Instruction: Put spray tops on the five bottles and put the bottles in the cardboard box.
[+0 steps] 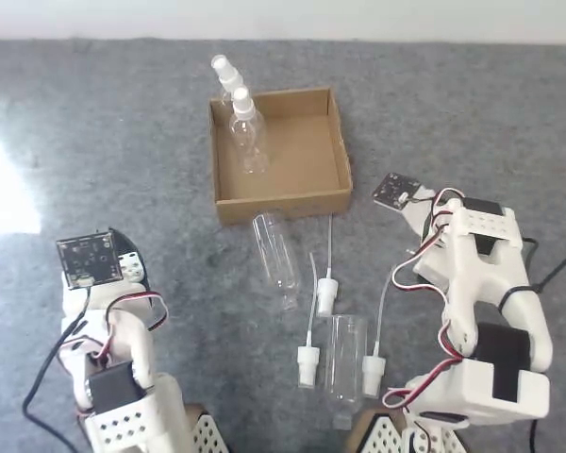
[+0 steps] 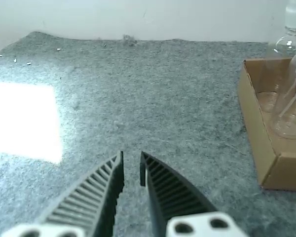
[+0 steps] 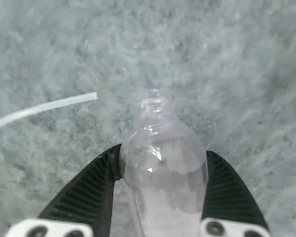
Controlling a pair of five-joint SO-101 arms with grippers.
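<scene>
Right jaws pinch a clear, uncapped bottle (image 3: pixel 163 168) by its sides, neck pointing away from them; a tube (image 3: pixel 44 109) end lies beside the neck. Left jaws, barely spread, point over the table (image 2: pixel 138 98); the box (image 2: pixel 259 131) sits ahead, off toward the right arm.

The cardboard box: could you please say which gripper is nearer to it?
Right. The right gripper, shut on a topless bottle, is beside the near corner of the cardboard box; the left gripper is farther, off its other side.
</scene>
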